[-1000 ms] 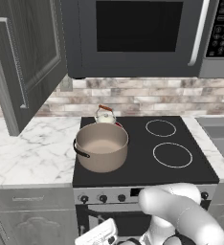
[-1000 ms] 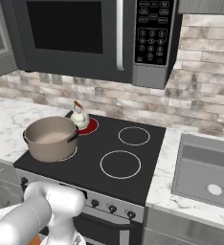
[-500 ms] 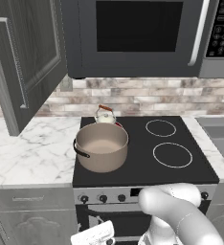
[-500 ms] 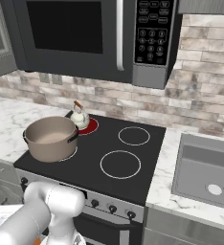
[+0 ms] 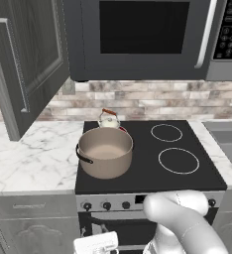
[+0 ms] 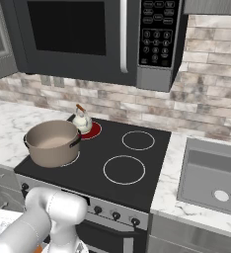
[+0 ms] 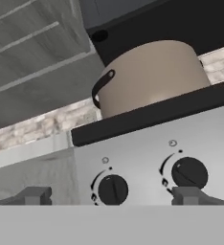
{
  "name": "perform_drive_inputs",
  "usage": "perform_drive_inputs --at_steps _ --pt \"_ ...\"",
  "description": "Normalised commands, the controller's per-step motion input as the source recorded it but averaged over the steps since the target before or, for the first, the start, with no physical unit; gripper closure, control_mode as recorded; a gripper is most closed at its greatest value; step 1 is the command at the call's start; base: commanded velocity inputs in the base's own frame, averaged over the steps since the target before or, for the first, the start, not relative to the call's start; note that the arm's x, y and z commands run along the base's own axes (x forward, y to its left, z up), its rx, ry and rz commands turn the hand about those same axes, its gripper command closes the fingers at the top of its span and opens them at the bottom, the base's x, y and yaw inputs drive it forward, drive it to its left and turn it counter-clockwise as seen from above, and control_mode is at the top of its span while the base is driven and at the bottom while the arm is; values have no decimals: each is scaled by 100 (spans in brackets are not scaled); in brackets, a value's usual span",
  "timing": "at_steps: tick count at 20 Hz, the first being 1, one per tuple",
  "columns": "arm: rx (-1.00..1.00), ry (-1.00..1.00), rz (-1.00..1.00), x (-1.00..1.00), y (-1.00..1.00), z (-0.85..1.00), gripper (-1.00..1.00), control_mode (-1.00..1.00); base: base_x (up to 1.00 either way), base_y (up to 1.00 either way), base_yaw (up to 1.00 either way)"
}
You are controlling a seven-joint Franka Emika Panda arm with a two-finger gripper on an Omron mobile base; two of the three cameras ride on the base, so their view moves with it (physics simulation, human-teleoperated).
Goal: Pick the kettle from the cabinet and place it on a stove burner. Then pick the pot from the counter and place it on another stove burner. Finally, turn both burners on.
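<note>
Facing the stove front from low, the gripper (image 7: 111, 195) has its jaws spread wide and holds nothing; the two dark tips stand on either side of a knob (image 7: 112, 189), with a second knob (image 7: 189, 173) just to its right in the hand view.

The kettle (image 5: 109, 119) sits on the back left burner, which glows red (image 6: 92, 129), so I judge this one is already on. The pot (image 5: 105, 151) sits on the front left burner, touching nothing else, and no glow can be seen around it.

The main risk, I think, is to take the wrong knob: they look alike and stand near each other, and I cannot tell which knob serves the pot's burner. Turning the wrong one could light an empty ring (image 5: 178, 160) or switch off the kettle's. Another risk is a slip, if the jaws close off centre on the small round knob.

For room, the stove front is flat and free before the gripper. The black cooktop edge (image 7: 147, 117) overhangs above the knobs, so a rise of the hand could hit it. The counter (image 5: 31, 154) and its drawer fronts lie to the left, and the cabinet door (image 5: 26, 59) stands open high up, well apart from the hand.
</note>
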Motion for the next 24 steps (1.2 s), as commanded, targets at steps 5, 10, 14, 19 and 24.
perform_drive_inputs --at_steps 5,10,14,19,24 --pt "17 1 -1 6 14 14 -100 -100 0 0 0" --pt "4 5 -3 3 10 14 -100 -100 0 0 0" --pt "0 7 -3 7 3 7 -100 -100 0 0 0" --pt "3 5 -3 6 -4 2 -100 -100 0 0 0" --pt "5 6 -2 22 -1 0 -100 -100 0 0 0"
